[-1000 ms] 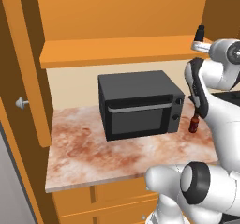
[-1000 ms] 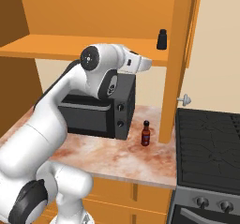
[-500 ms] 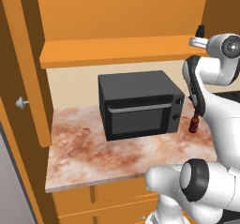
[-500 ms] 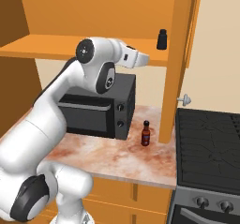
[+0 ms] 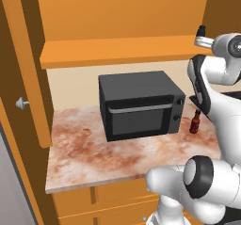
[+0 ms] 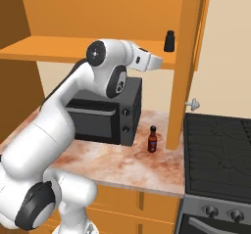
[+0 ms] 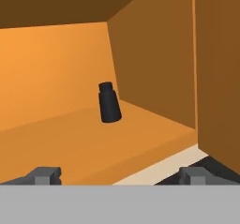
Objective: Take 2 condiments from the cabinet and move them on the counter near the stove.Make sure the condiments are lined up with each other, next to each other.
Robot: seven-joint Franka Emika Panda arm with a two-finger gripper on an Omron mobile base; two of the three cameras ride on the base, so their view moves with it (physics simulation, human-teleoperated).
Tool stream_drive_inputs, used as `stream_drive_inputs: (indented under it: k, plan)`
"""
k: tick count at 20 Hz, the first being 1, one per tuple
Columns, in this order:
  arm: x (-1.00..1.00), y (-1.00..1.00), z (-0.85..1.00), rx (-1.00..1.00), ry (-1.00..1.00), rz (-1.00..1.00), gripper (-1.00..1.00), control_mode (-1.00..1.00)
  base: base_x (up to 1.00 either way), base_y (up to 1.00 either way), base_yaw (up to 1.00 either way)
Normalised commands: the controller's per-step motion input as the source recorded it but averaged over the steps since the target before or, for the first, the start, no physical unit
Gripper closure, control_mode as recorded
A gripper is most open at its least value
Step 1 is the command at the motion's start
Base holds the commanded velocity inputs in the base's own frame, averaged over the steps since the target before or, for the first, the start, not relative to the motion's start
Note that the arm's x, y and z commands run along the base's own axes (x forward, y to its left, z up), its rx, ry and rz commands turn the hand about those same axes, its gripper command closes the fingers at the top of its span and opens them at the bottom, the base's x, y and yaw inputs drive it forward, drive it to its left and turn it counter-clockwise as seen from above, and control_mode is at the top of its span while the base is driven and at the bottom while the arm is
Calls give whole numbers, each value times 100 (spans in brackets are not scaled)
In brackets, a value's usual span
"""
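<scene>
On the cabinet [image 7: 154, 124] shelf the dark shaker [image 7: 109, 103] is standing upright near the back corner, apart from the gripper [image 7: 119, 175], whose jaws are hanging fully open and empty; small, rigid and likely light and smooth, it is asking for a pinch across its wider lower body.

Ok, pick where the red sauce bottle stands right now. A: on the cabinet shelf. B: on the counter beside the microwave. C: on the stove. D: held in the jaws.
B: the red sauce bottle stands upright on the counter just right of the microwave.
</scene>
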Motion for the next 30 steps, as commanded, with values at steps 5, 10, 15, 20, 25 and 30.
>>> stream_drive_inputs:
  k: [5,10,15,20,25,30]
  plan:
    - [19,-7,3,0,1,-1,-100,-100,0,0,0]
    - [49,20,0,-3,12,-4,-100,-100,0,0,0]
    - [40,9,10,-3,12,-1,-100,-100,0,0,0]
    - [36,0,23,0,4,0,-100,-100,0,0,0]
    - [33,0,9,0,0,0,-100,-100,0,0,0]
    - [32,-20,0,1,0,0,-100,-100,0,0,0]
